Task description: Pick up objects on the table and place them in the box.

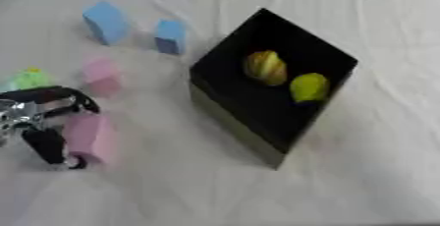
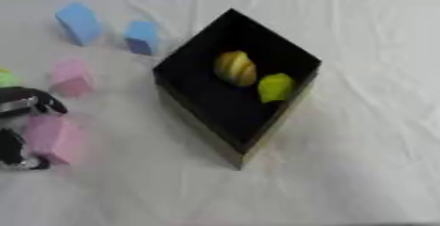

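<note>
Left robot hand [image 1: 43, 122], fingers curled round the near pink foam block [image 1: 89, 136], grasping it for transfer to the black open box [image 1: 225, 72] at right.

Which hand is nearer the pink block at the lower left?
Left. The left hand has its fingers curled around the near pink block; the right hand shows in neither view.

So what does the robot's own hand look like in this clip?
Only the left hand shows, at the left edge: black fingers and thumb, with shiny silver metal parts at the base. No cables or markings can be made out. The right hand is out of view.
</note>
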`<state>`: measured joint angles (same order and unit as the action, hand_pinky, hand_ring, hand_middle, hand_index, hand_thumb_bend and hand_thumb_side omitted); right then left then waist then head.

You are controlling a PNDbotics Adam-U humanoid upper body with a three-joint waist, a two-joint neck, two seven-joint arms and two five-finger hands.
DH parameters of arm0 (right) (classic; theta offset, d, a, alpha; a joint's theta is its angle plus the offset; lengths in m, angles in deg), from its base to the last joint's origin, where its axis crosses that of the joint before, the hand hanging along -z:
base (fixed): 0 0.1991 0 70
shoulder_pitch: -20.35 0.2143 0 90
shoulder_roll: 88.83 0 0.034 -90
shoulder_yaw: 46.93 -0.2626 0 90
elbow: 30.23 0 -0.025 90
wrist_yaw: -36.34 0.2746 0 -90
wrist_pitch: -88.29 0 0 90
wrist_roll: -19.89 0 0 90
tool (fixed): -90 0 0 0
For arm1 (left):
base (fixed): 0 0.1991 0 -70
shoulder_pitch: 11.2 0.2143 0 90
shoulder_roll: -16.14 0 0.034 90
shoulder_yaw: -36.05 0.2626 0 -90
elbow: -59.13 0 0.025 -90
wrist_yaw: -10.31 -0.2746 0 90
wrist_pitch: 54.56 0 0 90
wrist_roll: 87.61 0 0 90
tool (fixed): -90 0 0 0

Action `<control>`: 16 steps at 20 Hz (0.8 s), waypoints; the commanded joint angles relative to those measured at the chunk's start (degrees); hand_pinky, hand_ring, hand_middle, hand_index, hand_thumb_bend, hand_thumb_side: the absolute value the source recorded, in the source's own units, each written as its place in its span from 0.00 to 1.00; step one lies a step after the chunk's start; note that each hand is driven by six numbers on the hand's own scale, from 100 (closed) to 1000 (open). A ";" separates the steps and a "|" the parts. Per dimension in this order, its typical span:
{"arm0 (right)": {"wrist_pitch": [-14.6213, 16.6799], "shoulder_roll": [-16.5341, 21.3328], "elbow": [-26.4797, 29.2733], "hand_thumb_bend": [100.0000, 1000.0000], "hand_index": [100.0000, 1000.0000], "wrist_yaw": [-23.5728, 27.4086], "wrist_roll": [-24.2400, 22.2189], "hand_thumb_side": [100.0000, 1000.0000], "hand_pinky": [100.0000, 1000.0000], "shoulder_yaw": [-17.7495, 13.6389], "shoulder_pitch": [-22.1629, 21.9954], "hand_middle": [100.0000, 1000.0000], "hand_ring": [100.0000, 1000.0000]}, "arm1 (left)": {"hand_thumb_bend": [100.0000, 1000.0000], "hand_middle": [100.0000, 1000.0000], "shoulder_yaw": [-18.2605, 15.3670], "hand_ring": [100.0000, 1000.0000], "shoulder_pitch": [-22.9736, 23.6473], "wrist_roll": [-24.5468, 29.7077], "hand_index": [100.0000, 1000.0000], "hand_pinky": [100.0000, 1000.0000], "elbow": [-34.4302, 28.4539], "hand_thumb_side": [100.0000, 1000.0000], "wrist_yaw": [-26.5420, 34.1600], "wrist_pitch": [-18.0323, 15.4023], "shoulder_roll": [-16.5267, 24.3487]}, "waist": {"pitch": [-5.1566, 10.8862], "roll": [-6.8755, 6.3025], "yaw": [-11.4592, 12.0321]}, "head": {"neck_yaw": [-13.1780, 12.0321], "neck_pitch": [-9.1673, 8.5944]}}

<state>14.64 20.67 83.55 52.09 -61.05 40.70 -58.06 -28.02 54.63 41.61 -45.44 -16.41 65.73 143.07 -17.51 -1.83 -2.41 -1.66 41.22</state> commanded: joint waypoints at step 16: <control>0.17 1.24 0.80 0.00 0.75 -0.04 -0.04 0.50 0.86 -0.45 0.00 0.53 0.81 | 0.17 0.53 -5.87 0.58 -0.80 -0.05 0.57 0.66 -9.74 0.00 -5.84 3.24 2.23 | 0.60 -0.13 0.45 | 0.41 -0.45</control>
<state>14.58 20.28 83.55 52.09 -61.12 40.70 -58.32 -32.08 54.68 39.93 -53.62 -21.35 67.42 143.16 -17.51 -1.83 -1.94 -1.37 41.21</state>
